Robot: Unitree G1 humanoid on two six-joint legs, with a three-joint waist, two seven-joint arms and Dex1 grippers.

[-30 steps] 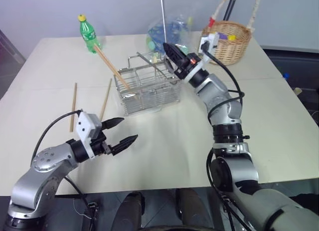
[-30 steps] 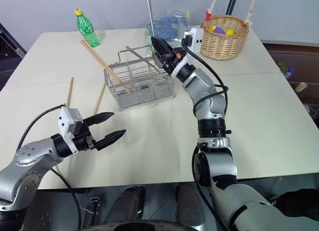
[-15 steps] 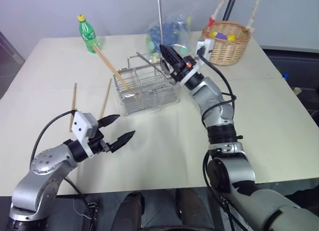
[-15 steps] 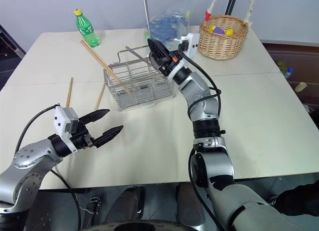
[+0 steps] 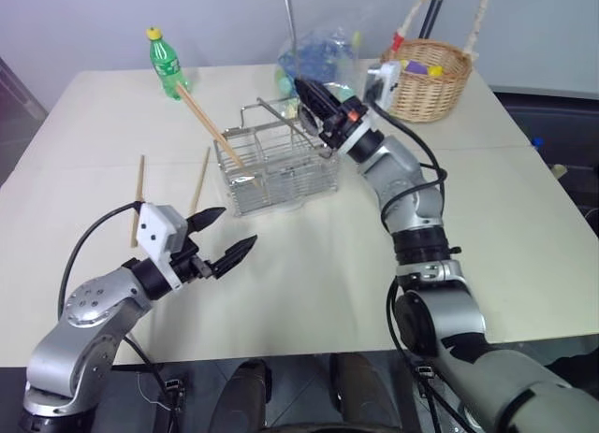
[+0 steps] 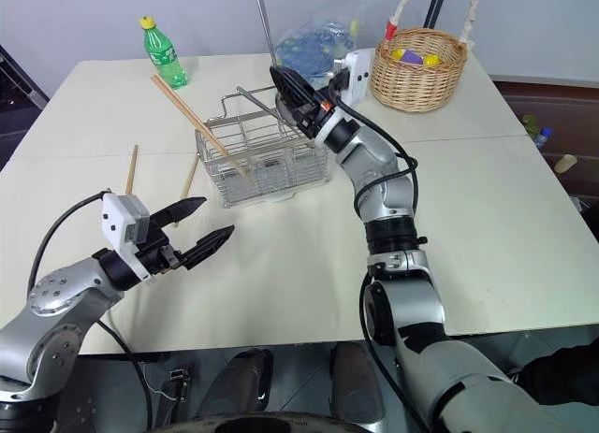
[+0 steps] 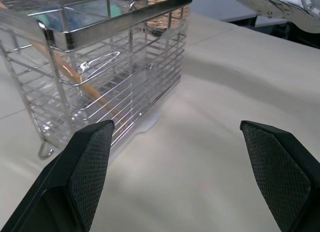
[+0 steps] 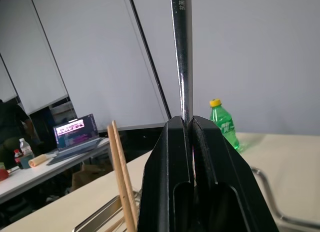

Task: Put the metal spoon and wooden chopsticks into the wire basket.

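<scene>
Gripping the metal spoon (image 8: 181, 51) by its handle, the right gripper (image 5: 314, 101) is fully closed above the wire basket (image 5: 279, 166), the handle rising steeply past its fingertips. Two wooden chopsticks (image 5: 211, 125) lean inside the basket just below it. The left gripper (image 5: 225, 237) stands wide apart and empty, near the basket's front; two further chopsticks (image 5: 140, 197) lie on the table (image 5: 309, 265) beside it.

Table (image 5: 524, 255) bears wire basket (image 5: 277, 166), loose chopsticks (image 5: 139, 198), bottle (image 5: 166, 63), perhaps bag (image 5: 323, 57).
</scene>
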